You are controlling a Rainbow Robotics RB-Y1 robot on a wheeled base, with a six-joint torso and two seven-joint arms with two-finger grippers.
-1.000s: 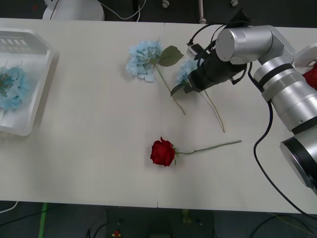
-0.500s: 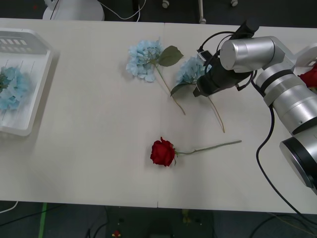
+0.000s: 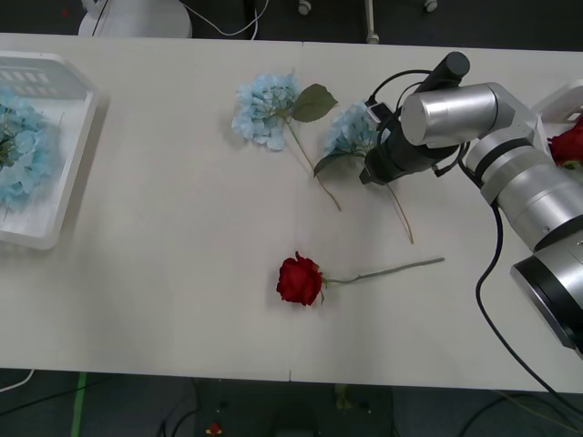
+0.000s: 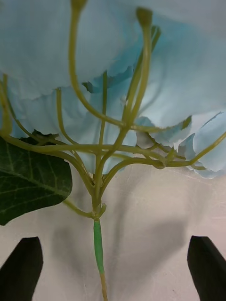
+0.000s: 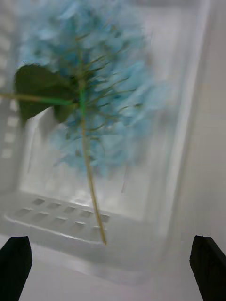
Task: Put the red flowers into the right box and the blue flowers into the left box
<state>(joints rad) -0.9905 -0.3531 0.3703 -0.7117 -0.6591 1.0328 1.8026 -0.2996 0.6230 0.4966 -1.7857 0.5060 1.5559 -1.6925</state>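
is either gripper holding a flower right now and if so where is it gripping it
Neither holds anything. The right gripper is open, its black fingers apart on either side of a blue flower's stem, not closed on it. The left gripper is open above the left box.

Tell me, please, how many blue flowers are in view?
3: one in the left box at, one mid-table, one beside it under the right gripper. The box may hide more.
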